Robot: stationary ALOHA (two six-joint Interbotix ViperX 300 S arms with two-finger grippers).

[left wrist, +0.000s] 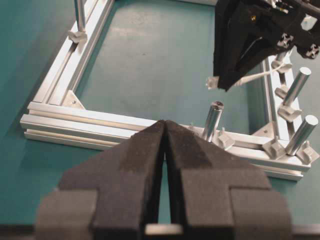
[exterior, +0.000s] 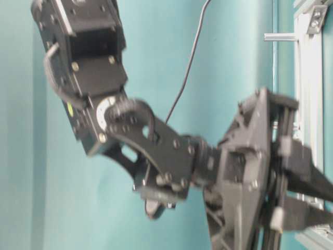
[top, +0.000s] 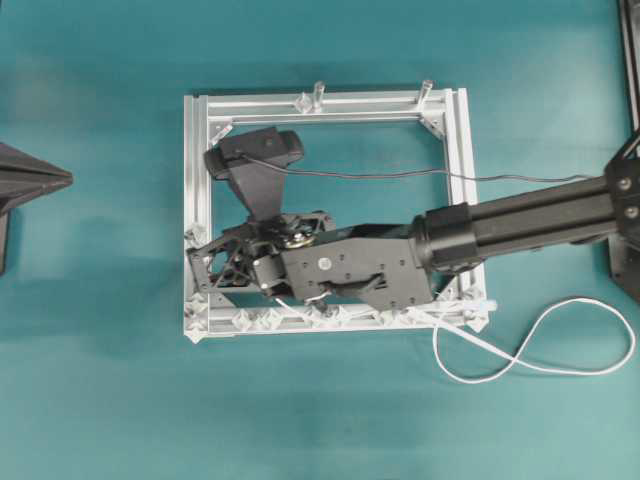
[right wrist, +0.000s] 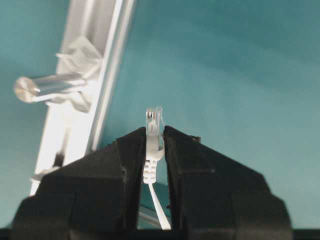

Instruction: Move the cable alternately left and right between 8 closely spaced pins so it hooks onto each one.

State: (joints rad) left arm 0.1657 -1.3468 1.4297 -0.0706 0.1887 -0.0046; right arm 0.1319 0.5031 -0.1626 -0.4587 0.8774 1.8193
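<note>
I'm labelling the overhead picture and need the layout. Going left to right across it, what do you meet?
Dark tip of the left arm at the edge → left rail of the metal frame → right arm's hand → right rail of the frame → white cable loop.

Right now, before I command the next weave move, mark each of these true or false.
1. The right gripper is shut on the cable's plug. True.
2. The left gripper is holding the cable. False: it is shut on nothing, and sits back from the frame.
3. Slack cable lies looped on the table, outside the frame. True.
4. The right arm reaches over the frame from the left of the overhead view. False: it comes in from the right.
5. The plug sticks out past the right gripper's tips. True.
</note>
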